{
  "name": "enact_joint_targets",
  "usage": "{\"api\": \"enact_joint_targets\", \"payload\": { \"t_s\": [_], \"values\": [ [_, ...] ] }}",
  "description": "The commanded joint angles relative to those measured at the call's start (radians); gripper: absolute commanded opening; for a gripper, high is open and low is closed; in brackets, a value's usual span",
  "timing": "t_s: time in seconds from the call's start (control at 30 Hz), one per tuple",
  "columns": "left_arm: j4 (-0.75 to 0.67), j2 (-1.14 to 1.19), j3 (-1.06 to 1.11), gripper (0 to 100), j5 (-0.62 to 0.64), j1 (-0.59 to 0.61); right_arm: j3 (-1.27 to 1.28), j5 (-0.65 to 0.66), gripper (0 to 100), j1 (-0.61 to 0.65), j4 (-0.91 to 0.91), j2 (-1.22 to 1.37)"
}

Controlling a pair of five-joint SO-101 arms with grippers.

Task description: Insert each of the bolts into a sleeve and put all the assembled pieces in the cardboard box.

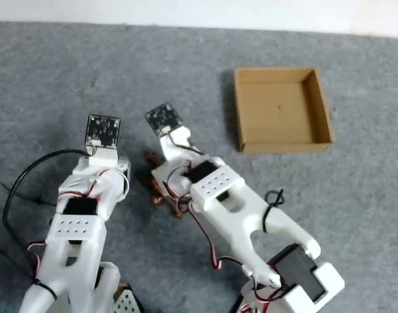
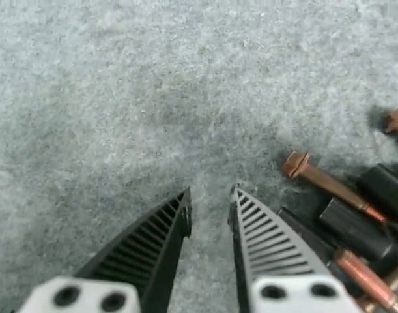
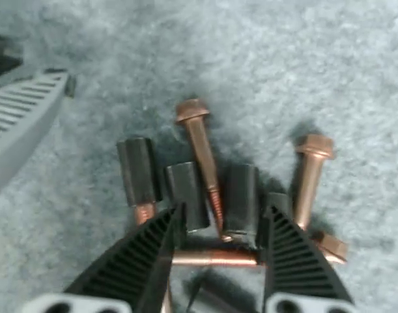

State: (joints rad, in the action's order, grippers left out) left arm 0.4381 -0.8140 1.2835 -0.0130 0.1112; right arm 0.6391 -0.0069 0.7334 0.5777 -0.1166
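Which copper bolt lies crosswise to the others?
The bolt spanning the gap between the right gripper's open fingers. The other bolts lie roughly at right angles to it, alongside the black sleeves.

Soft even light, short dark shadows

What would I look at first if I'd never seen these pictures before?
Probably the heap of copper bolts and black sleeves lying jumbled on the grey carpet, with the right gripper open right over them. Next comes the cardboard box, sitting farther off on the carpet, and the left gripper, open beside the heap.
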Motion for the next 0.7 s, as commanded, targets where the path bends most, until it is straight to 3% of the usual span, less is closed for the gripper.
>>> {"api": "enact_joint_targets", "payload": {
  "t_s": [0.0, 0.67],
  "values": [
    [-0.018, -0.027, -0.01, 11, 0.006, 0.015, -0.016, -0.005, 18.0, 0.028, -0.021, -0.005],
    [-0.018, -0.027, -0.01, 11, 0.002, 0.015, -0.085, -0.006, 18.0, -0.045, -0.018, 0.171]
  ]
}}
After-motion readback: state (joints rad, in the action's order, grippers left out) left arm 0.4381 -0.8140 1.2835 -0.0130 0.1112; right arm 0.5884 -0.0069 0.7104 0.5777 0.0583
